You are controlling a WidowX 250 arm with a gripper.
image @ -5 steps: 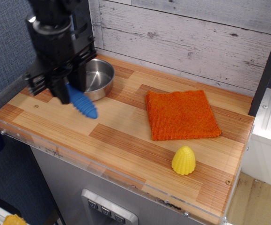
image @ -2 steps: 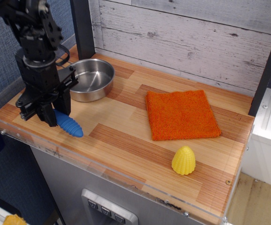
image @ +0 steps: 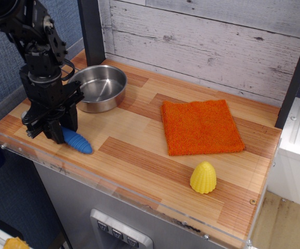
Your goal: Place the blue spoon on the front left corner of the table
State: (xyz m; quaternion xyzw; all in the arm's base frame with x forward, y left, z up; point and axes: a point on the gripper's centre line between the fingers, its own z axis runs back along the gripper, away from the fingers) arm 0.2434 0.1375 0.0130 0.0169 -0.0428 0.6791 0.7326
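Observation:
The blue spoon [image: 77, 141] shows only its ribbed blue end, low over the front left corner of the wooden table [image: 139, 155]; I cannot tell if it touches the wood. Its other end is hidden under the gripper. My black gripper [image: 52, 129] stands upright over the spoon's hidden end, with its fingers closed around it. The visible tip points to the right and toward the front rim.
A steel pan [image: 99, 87] stands just behind and to the right of the gripper. An orange cloth [image: 201, 127] lies mid-table. A yellow ridged cone [image: 203, 177] stands near the front right. A clear acrylic rim [image: 87, 176] edges the front.
The gripper has carried the spoon from beside the pan toward the front left corner and lowered it. In the last half second it sank slightly further.

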